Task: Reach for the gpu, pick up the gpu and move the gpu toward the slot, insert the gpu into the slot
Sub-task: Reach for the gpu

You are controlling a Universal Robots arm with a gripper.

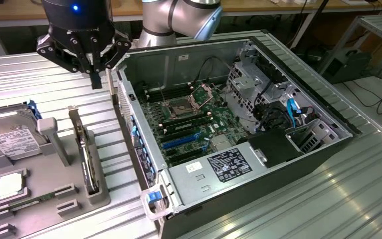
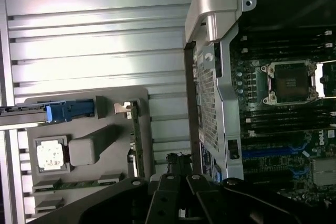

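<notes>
The gpu stands on edge in a grey holder on the exterior view's left, its silver bracket at the far end. In the wrist view the gpu appears edge-on. My gripper hangs above the ribbed table, alongside the card and beside the open computer case. Its fingers are shut with nothing between them, and they meet at the wrist view's edge as the gripper. The slot, a long blue connector on the green motherboard, lies inside the case and is seen again as the slot.
A hard drive with a white label and a CPU sit in the same grey holder. The case wall rises between the holder and the motherboard. A CPU socket and cables fill the case.
</notes>
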